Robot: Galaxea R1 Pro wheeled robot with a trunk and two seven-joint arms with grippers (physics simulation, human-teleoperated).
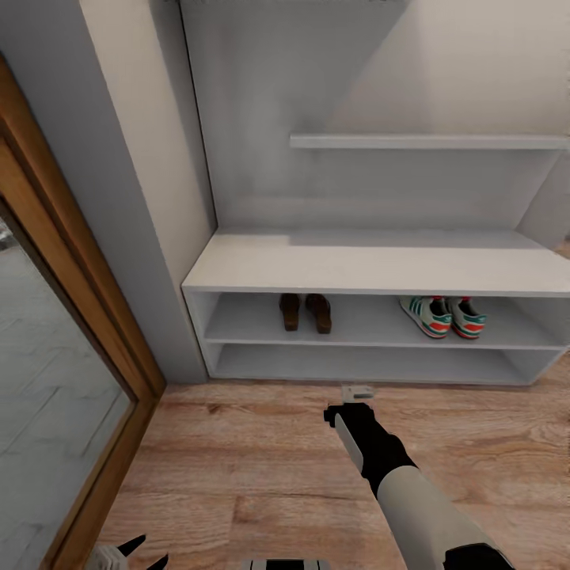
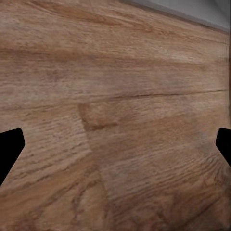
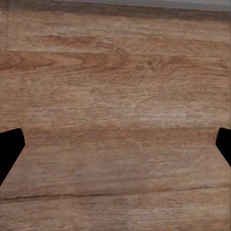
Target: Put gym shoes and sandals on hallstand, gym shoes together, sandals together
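Observation:
The two dark brown sandals [image 1: 304, 312] sit side by side on the upper of the hallstand's [image 1: 372, 269] two low shelves, toward its left. On the same shelf, toward the right, stand the two white gym shoes [image 1: 445, 317] with green stripes, touching each other. My right gripper [image 1: 356, 393] reaches forward over the corridor floor [image 1: 237, 459] just in front of the rack. It points down at bare planks and is open [image 3: 115, 154] with nothing between its fingers. My left gripper [image 1: 136, 552] hangs low at the near left, also open [image 2: 115, 154] over bare floor.
A wood-framed mirror or glass panel [image 1: 55, 380] leans along the left wall beside the rack. One staggered shelf [image 1: 427, 142] juts from the back panel above the bench top. Open plank floor stretches between me and the rack.

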